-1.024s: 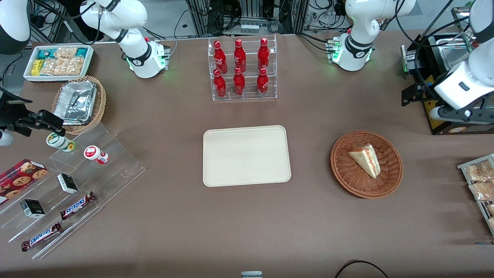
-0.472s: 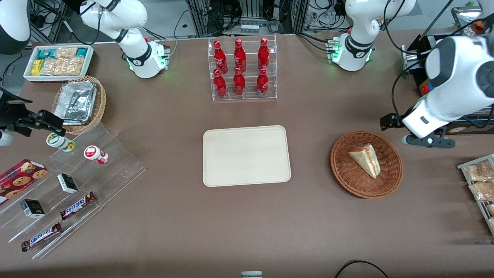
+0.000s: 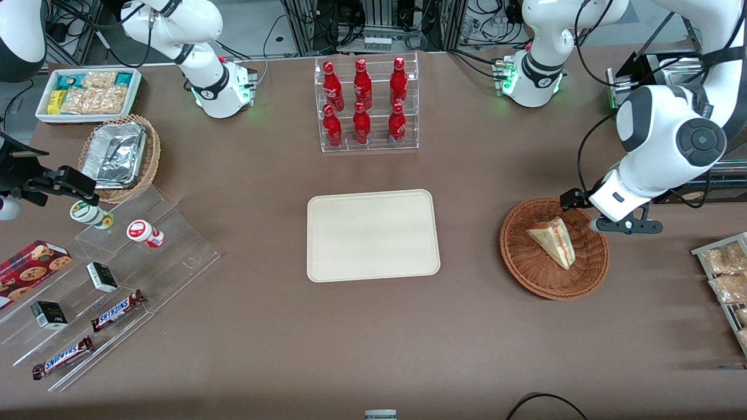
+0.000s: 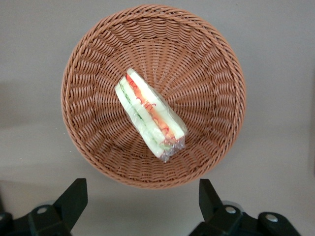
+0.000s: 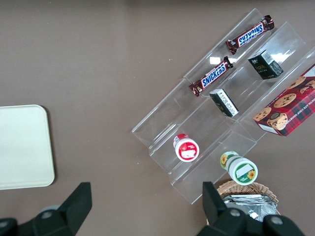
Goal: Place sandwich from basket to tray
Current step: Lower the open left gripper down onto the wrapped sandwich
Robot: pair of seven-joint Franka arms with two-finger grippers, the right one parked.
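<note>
Wrist view from the working arm looks straight down on the basket (image 4: 153,96), and the sandwich (image 4: 150,114) lies inside it, a little off the basket's centre. Its long axis runs on a slant across the line joining the two fingers (image 4: 74,199), so the wedge sits neither square to the jaws nor along them (a twist of the wrist would probably be wanted before closing). The cut side, with red and green layers, faces up toward the camera, and clear wrap bunches at one end of the sandwich.

The gripper (image 4: 140,201) has its fingers spread wide with nothing between them. It hangs above the basket's rim rather than over the sandwich, which lies toward the basket's middle from it, well apart in height.

In the front view the gripper (image 3: 604,216) is over the edge of the basket (image 3: 528,271) that lies toward the working arm's end of the table, with the forearm sloping down to it from a raised elbow. The sandwich (image 3: 552,242) has not been touched. The tray (image 3: 373,236) lies beside the basket, toward the parked arm's end, and is bare.
</note>
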